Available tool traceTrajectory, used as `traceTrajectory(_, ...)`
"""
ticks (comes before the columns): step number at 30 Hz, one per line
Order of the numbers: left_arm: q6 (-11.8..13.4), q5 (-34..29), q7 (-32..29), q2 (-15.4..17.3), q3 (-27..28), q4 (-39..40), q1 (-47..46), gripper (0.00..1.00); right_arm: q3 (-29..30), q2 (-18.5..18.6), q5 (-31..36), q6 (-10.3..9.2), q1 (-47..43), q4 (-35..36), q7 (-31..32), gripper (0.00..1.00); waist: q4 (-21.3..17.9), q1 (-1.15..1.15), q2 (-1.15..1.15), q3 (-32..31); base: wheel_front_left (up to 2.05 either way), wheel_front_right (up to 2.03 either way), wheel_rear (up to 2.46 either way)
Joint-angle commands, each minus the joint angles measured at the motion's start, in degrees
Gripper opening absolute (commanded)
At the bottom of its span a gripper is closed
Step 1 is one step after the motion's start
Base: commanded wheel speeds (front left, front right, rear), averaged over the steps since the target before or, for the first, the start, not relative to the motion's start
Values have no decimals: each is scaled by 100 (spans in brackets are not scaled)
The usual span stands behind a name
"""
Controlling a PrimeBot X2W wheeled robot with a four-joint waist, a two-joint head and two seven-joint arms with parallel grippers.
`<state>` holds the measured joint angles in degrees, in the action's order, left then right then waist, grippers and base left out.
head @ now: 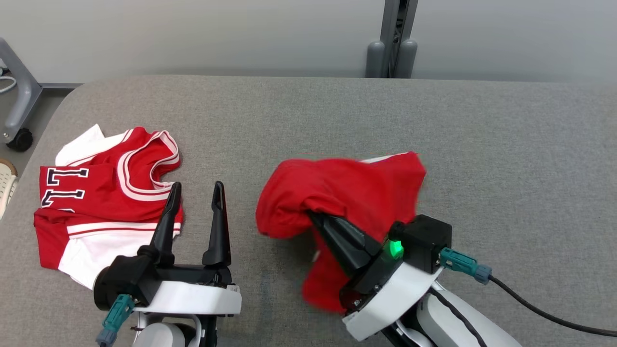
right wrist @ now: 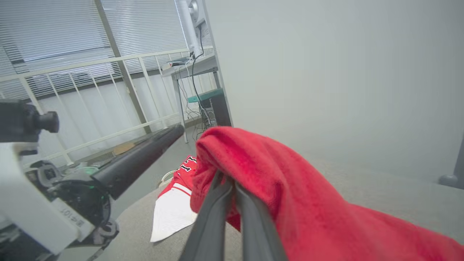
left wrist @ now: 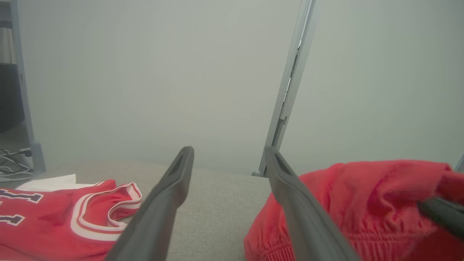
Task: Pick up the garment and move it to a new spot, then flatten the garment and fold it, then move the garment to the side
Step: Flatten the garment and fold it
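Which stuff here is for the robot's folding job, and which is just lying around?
For the job: the red shorts, pinched by the right gripper; left gripper, open; right gripper, shut.
Just around: the jersey, lying on the table; grey post; caster wheel.

Table far half free; jersey left, shorts centre

Smooth cloth garment, soft shorts, woven table

Red basketball jersey lying on the left side of the grey bench.
Roughly folded and rumpled, with white panels showing, white-and-red striped trim curving round the openings, and black white-edged numerals facing up.
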<state>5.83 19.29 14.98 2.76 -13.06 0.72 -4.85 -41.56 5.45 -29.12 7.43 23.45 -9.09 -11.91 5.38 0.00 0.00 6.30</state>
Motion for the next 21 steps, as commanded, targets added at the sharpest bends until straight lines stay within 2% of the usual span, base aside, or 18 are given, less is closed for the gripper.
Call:
traceTrajectory(1,24,22,13,23,37,14,40,100,-33,39,-115,11,54,125,34,0,-1,0,0,-36,0,0,0)
traceTrajectory(5,76,35,13,21,119,106,94,100,-40,46,-635,11,-9,767,183,0,-2,0,0,-112,0,0,0)
traceTrajectory(6,99,17,13,20,179,180,158,100,991,-89,-1209,11,-424,817,348,0,-25,0,0,-166,0,0,0)
traceTrajectory(8,89,9,13,22,182,191,180,100,1561,-160,-1187,11,-553,624,428,0,-30,0,0,-166,0,0,0)
traceTrajectory(15,39,-38,13,22,124,178,173,100,3451,-246,-1437,12,-723,-408,582,0,-64,0,0,-70,0,0,0)
traceTrajectory(16,39,-38,13,22,124,178,173,100,3451,-246,-1437,12,-723,-408,582,0,-64,0,0,-70,0,0,0)
traceTrajectory(21,8,-67,13,23,84,130,113,100,4646,-254,-1767,13,-328,-1899,554,0,-81,0,0,23,0,0,0)
